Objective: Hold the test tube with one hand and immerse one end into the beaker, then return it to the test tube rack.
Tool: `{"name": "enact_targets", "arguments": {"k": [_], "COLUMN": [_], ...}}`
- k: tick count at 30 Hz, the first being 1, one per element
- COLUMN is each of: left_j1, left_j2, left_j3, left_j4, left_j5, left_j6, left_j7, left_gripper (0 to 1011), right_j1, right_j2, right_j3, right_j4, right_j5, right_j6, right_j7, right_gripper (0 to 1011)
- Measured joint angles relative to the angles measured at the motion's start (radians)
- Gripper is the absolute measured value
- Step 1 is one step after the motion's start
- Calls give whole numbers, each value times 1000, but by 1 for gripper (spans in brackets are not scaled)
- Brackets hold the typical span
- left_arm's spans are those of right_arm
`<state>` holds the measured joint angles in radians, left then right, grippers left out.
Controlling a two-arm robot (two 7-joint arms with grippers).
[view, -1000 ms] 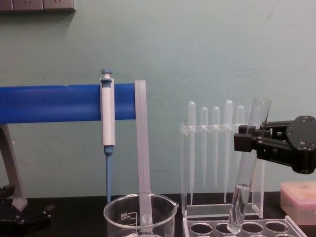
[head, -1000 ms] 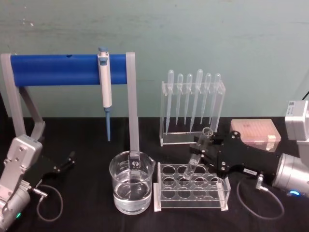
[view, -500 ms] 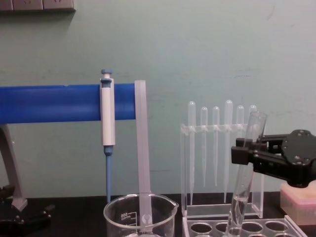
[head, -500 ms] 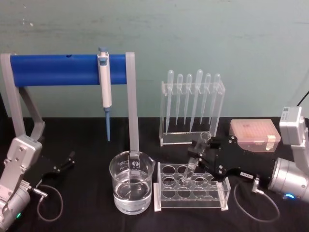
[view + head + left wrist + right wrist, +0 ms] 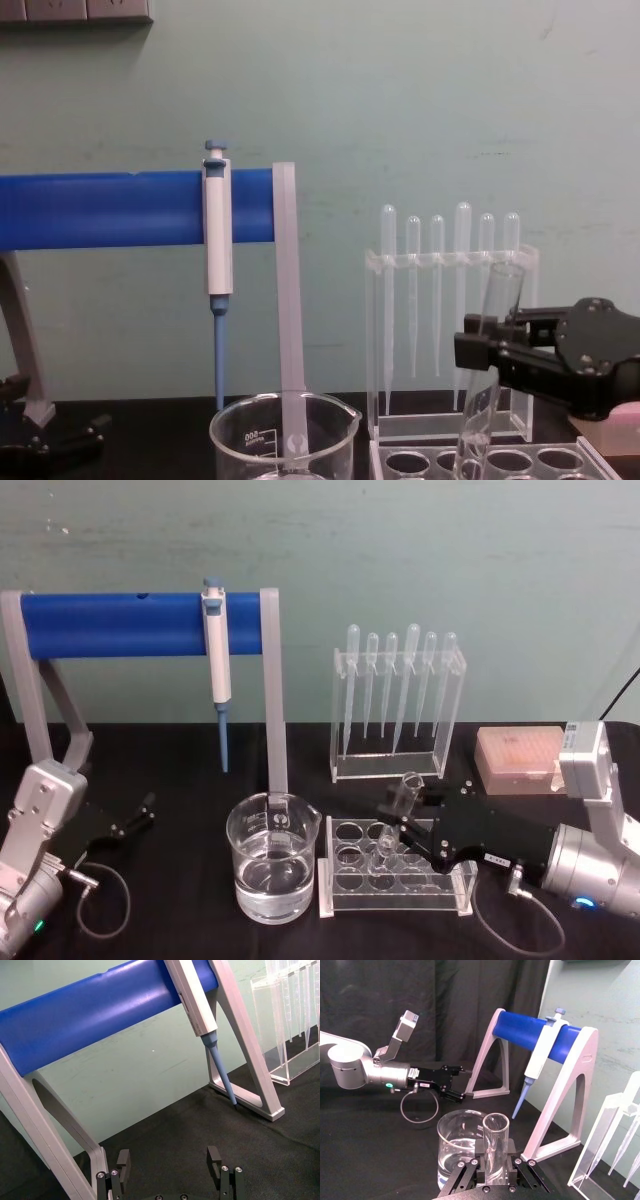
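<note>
Black right gripper [image 5: 400,832] (small white label) on silver wrist, grey cable.

Lab: pipettes [image 5: 398,680], beaker [image 5: 272,865], micropipette [image 5: 217,660].

Long clear glass test tube [image 5: 392,820]: colourless, see-through. Wide clear glass beaker [image 5: 273,869]: colourless, white printed graduation marks. Black 2-jaw right gripper [image 5: 402,832]: matte black, small white label, silver wrist. Black left gripper [image 5: 143,813]: black on silver-grey arm. White-and-blue micropipette [image 5: 217,658]: white body, blue tip and cap. Stand with blue cylindrical bar [image 5: 130,624]: saturated blue, grey legs. 6 frosted plastic pipettes [image 5: 400,680]: translucent white. Clear plastic rack with round holes [image 5: 395,872]: colourless. Pale pink box [image 5: 522,757]. Black tablecloth [image 5: 180,920]. Wall [image 5: 400,550]: pale green.
</note>
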<state>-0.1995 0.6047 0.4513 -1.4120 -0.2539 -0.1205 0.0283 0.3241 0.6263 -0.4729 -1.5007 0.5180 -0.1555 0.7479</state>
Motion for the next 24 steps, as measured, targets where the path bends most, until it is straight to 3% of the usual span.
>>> {"name": "enact_targets", "arguments": {"k": [24], "left_j1": [0], "left_j2": [0], "left_j3": [0], "left_j4": [0], "left_j5": [0], "left_j6": [0], "left_j7": [0], "left_gripper": [1000], "right_j1": [-39], "right_j2": [-6], "right_j3": [2], "right_j4": [-12], "right_j5": [-46], "right_j6": [-15], "right_j7": [-32], "right_gripper": [225]}}
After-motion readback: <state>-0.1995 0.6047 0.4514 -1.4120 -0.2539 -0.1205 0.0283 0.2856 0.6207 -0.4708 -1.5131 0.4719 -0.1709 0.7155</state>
